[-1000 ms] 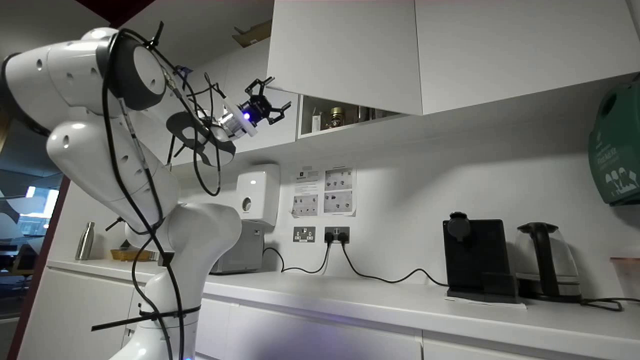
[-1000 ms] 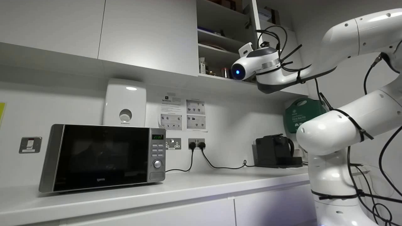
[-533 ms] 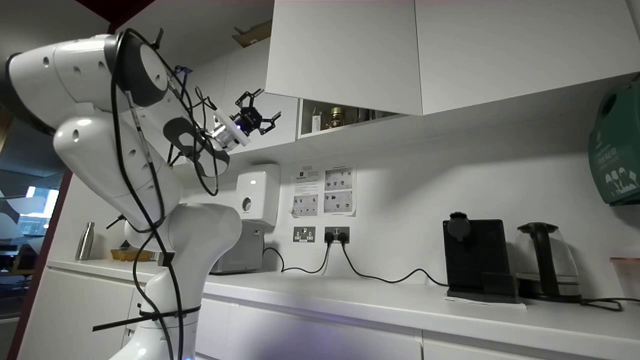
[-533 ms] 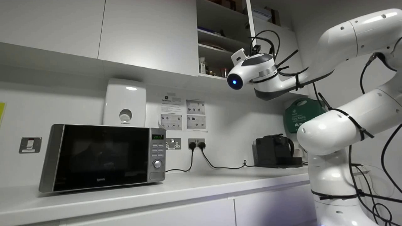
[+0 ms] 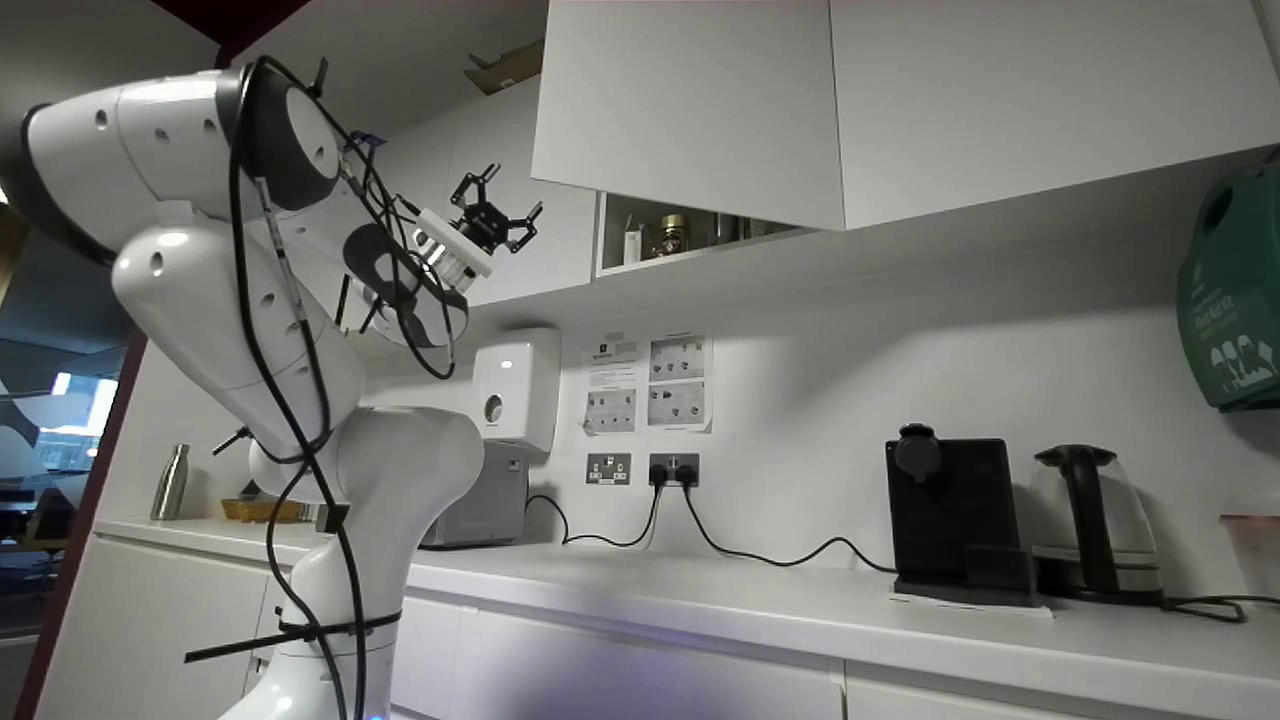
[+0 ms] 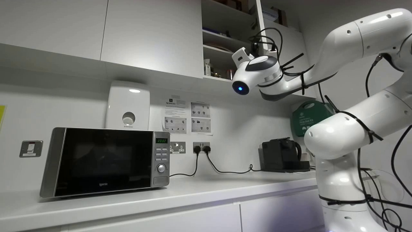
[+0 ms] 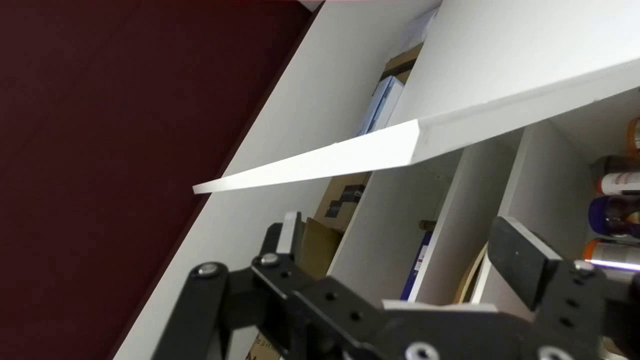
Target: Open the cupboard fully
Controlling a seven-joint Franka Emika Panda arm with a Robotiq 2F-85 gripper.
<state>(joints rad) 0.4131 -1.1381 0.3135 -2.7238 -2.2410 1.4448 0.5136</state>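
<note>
Microwave (image 6: pixel 104 161) is an "igenix", says so low on the front, and its green display (image 6: pixel 161 140) reads 20:32. The green case (image 6: pixel 310 117) says "First Aid Kit" in both exterior views. Cardboard box (image 7: pixel 261 350) shows a cut-off "HER". Wall sheets (image 6: pixel 175 111) are way too tiny to read tbh.

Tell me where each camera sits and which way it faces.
Exterior view: below the cupboard door, facing up at its outer face; arm and open pincer show.
Exterior view: also below, facing the microwave and up into the cupboard; arm shows, pincer unclear.
Wrist view: behind the pincer's fingers, which show, facing the door's edge and jars.
Both exterior views share the first aid kit.
</note>
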